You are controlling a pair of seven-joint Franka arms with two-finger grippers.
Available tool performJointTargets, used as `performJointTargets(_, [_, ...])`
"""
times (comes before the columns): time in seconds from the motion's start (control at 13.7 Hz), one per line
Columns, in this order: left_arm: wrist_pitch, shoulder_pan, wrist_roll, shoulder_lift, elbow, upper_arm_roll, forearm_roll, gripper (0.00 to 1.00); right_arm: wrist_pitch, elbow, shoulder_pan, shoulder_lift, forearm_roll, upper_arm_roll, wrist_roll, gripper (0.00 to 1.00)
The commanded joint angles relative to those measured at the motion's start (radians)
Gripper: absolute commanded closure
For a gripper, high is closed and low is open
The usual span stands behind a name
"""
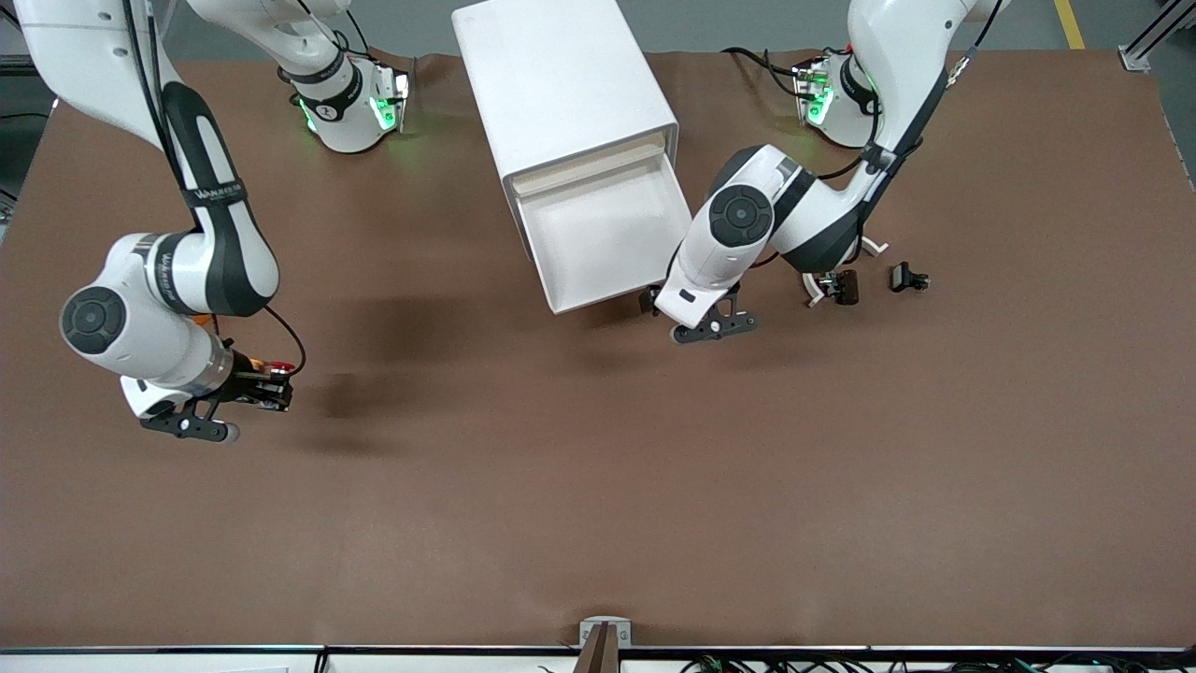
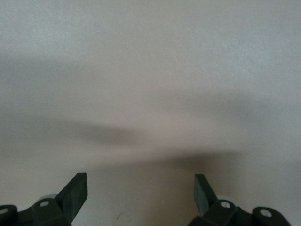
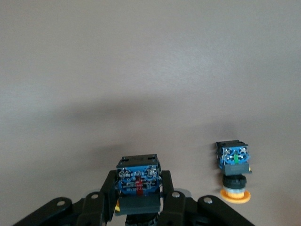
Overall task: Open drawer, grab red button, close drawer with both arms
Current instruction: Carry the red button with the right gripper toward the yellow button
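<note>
Right gripper fingers clamp the red button above the desk at the right arm's end, cap mostly hidden. Left gripper fingers spread against the open drawer front.

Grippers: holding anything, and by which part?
Right gripper holds the button by its base. Left gripper is open and empty at the drawer.

I see a yellow-orange-capped pushbutton lying on its side on the brown surface, plus two small black parts lying near each other.
</note>
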Motion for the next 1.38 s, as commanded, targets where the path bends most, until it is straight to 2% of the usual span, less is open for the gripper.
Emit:
performJointTargets(0.0, [0.011, -0.004, -0.061, -0.014, -0.034, -0.042, 0.01, 0.0, 0.079, -0.046, -0.045, 0.02, -0.003, 0.02, -0.012, 1.0])
performJointTargets(0.22, [0.009, -0.001, -0.166, -0.017, -0.054, -0.094, 0.002, 0.0, 0.091, -0.06, -0.058, 0.034, -0.001, 0.022, -0.012, 1.0])
performJointTargets(0.44, [0.005, -0.002, -0.249, -0.017, -0.063, -0.145, -0.042, 0.0, 0.212, -0.119, -0.057, 0.051, 0.002, 0.023, -0.011, 1.0])
performJointTargets(0.58, [-0.001, -0.002, -0.301, -0.02, -0.086, -0.187, -0.044, 0.0, 0.245, -0.132, -0.058, 0.068, 0.003, 0.023, -0.011, 1.0])
performJointTargets(1.02, [-0.073, -0.002, -0.448, -0.021, -0.102, -0.303, -0.068, 0.0, 0.253, -0.153, -0.057, 0.068, 0.008, 0.026, 0.002, 1.0])
performJointTargets(1.31, [-0.08, -0.004, -0.49, -0.018, -0.1, -0.337, -0.07, 0.0, 0.251, -0.159, -0.054, 0.068, 0.011, 0.028, 0.009, 1.0])
